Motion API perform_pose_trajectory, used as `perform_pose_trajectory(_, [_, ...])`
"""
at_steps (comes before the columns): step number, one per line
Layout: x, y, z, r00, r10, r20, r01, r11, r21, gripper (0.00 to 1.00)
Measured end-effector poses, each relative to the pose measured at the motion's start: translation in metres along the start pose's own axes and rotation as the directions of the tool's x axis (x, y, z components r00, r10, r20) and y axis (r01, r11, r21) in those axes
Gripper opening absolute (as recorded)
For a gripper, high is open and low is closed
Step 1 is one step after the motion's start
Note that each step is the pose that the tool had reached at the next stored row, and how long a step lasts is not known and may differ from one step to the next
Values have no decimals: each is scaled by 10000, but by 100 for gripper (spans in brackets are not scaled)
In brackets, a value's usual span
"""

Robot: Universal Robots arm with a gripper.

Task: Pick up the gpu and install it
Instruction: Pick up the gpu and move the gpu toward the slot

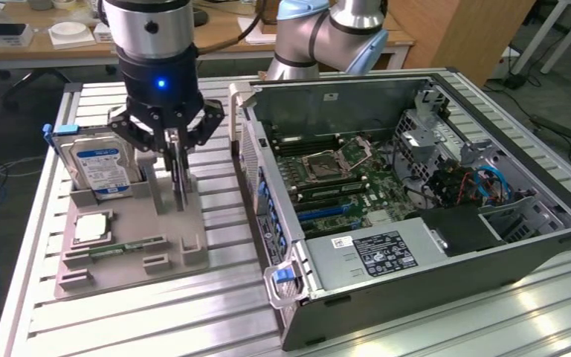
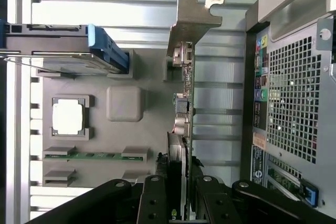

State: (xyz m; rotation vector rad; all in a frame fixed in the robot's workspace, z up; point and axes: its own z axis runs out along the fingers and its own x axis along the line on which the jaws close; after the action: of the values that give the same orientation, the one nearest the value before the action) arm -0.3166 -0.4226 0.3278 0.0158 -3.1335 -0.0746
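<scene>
Two fingers (image 1: 172, 152) of the gripper (image 1: 176, 172) are closed against the flat faces of the gpu (image 1: 179, 195), one on each side, so the card is pinched between them and held upright with its long edge down directly beneath the wrist. Its lower edge is toward the grey holder tray (image 1: 157, 260); whether it sits in the tray's slot or clear of it I cannot tell. In the wrist view the card runs edge-on away from the gripper and ends in its metal bracket (image 2: 193, 17). Just beside the gripper, toward the exterior view's left, a blue-labelled hard drive (image 1: 100, 167) stands upright in the same tray. Further along the tray from the gripper lie a square processor (image 1: 92, 227) and a green memory stick (image 1: 127, 245). Close on the gripper's other side sits the open computer case (image 1: 444, 297), its motherboard (image 1: 345, 178) exposed, on the slatted aluminium table (image 1: 166, 327)
</scene>
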Motion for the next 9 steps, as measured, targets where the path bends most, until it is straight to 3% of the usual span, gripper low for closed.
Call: perform_pose_trajectory(9, [2, 9, -233, 10000, 0, 0, 0, 10000, -14, 26])
